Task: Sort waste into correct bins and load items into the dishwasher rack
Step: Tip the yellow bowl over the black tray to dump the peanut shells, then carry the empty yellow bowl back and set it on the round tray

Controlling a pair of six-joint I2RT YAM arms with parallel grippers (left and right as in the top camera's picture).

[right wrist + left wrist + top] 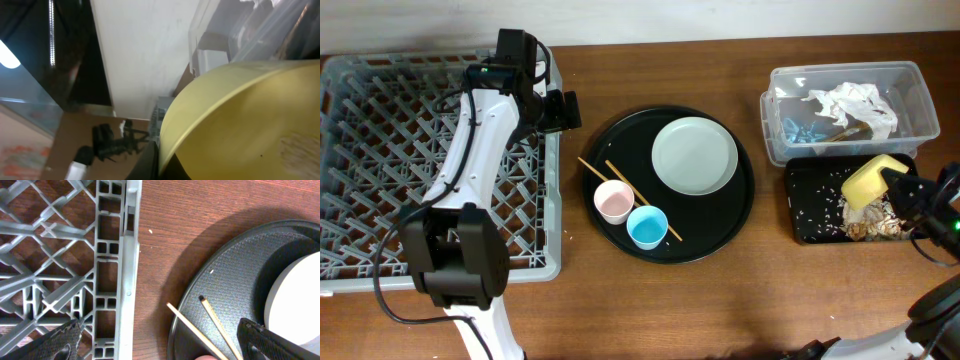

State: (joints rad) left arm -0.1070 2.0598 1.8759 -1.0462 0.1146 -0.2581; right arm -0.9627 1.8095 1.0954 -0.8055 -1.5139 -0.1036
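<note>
Our right gripper (895, 183) clamps the round yellow bowl (866, 180); the grey pegged plastic rack (380, 120) lies far left, beside our wide-open left gripper (558, 110).

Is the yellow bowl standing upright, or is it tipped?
Tipped. The right gripper holds the yellow bowl by its rim, tilted over the shallow black tray.

**A robot test bench laid out as a dish station**

We read this as a lab setup, not a home kitchen. A white-and-black robot arm (480, 130) reaches over a brown wood-grain surface (720, 310) set against a plain white wall (720, 18). Dishwashing props sit loose on it: a large square grey plastic crate with upright pegs (380, 120), a large round black tray (715, 240) and a clear rectangular plastic box (920, 100).
</note>
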